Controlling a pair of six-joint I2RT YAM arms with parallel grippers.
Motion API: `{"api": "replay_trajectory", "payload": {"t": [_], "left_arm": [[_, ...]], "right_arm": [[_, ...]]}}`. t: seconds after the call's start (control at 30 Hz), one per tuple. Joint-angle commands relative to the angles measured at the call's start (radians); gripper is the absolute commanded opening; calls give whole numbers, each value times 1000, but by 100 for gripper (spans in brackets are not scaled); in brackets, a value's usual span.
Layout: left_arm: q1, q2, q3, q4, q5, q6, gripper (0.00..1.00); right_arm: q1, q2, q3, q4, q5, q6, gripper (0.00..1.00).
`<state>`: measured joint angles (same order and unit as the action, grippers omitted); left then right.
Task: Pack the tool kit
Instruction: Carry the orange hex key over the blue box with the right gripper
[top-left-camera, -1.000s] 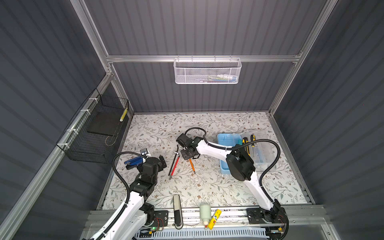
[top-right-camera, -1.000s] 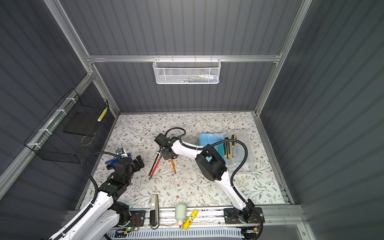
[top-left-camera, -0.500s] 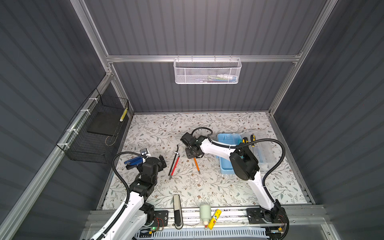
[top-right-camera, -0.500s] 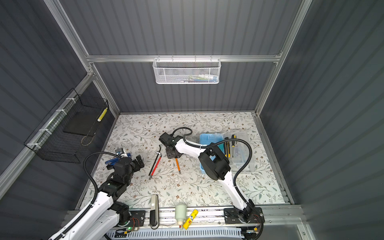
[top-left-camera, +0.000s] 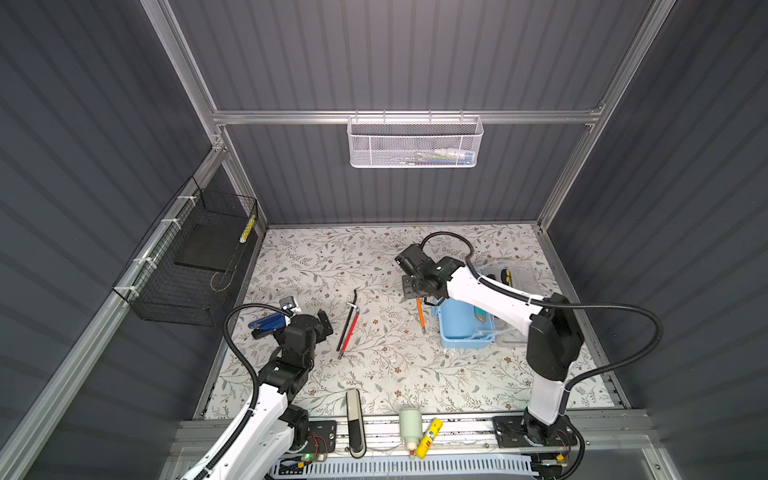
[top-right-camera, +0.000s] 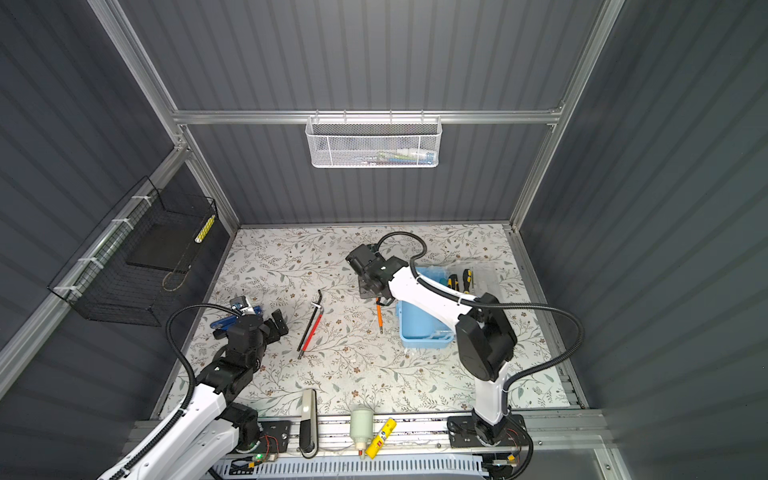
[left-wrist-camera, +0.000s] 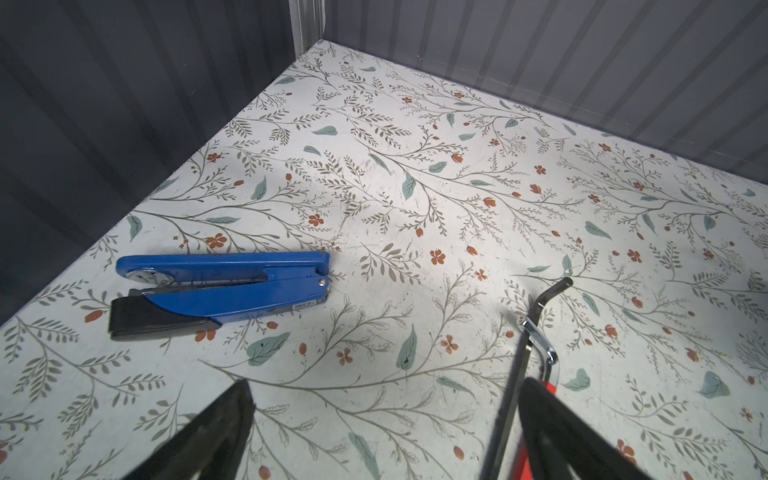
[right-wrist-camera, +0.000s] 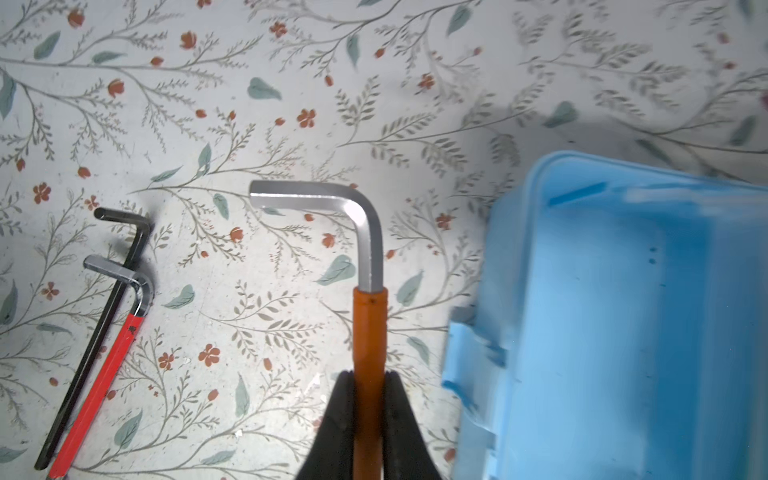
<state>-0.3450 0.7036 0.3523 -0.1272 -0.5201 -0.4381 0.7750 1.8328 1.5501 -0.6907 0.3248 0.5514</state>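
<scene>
**Right wrist view: orange hex key (right-wrist-camera: 368, 332) clamped just beside open tool kit (right-wrist-camera: 623, 311)**

- Tool kit is shown open, with the light-blue tray facing up. In both top views it is placed right of centre, slightly below mid-frame (top-left-camera: 461, 328) (top-right-camera: 419, 330), and partly covered by the right arm.
- Clear lid (top-left-camera: 525, 276) is folded out on the tray's right side.
- Yellow-and-black tool handles (top-right-camera: 466, 277) are seen at the tray/lid boundary. Whether they lie in the tray or on the lid cannot be told.
- Right gripper (right-wrist-camera: 368, 382) is closed tight on the orange sleeve of the hex key. The bare silver bent end is pointed away from the fingers.
- In a top view the key (top-left-camera: 420, 316) is held just left of the tray's left wall. Contact with the floral table (top-left-camera: 374, 374) cannot be judged.
- Red-sleeved hex key (right-wrist-camera: 104, 374) and black hex key (right-wrist-camera: 95, 332) are laid side by side, touching, near frame centre in both top views and well left of the kit.
- Left gripper (left-wrist-camera: 382, 399) is spread fully wide with nothing between the fingers. It is held low over the table, left of the red/black pair.
- Blue hand tool (left-wrist-camera: 220, 286) is laid flat near the table's left edge, just beyond the left gripper.
- White mesh basket (top-left-camera: 415, 143) is hung on the back-wall rail at upper centre.
- Black wire basket (top-left-camera: 195, 266) is mounted on the left wall at mid-left.
</scene>
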Motion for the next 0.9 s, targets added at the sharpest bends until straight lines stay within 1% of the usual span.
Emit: {"api": "replay_trajectory", "payload": {"t": [0.0,0.17,0.3,0.4,0.53,0.87], "left_arm": [[6,-12,-6,8,-5,9,99],[6,-13,-7,8,-4,10,99],[7,-12,-7,8,-2,10,100],[6,-10,-5,8,-1,10,100],[6,-11,-6,8,-2,10,99],[6,-6,-4,8,-4,9,99]], "right_arm": [[-51,-93,-92,-42,70,20,0],[-127,-202,-240,-1,77,24,0],[-165,-203,-286,16,74,4,0],[-199,-172,-291,48,38,-26,0],[-224,-98,-253,77,2,-59,0],[-267,38,-212,143,-75,-59,0]]}}
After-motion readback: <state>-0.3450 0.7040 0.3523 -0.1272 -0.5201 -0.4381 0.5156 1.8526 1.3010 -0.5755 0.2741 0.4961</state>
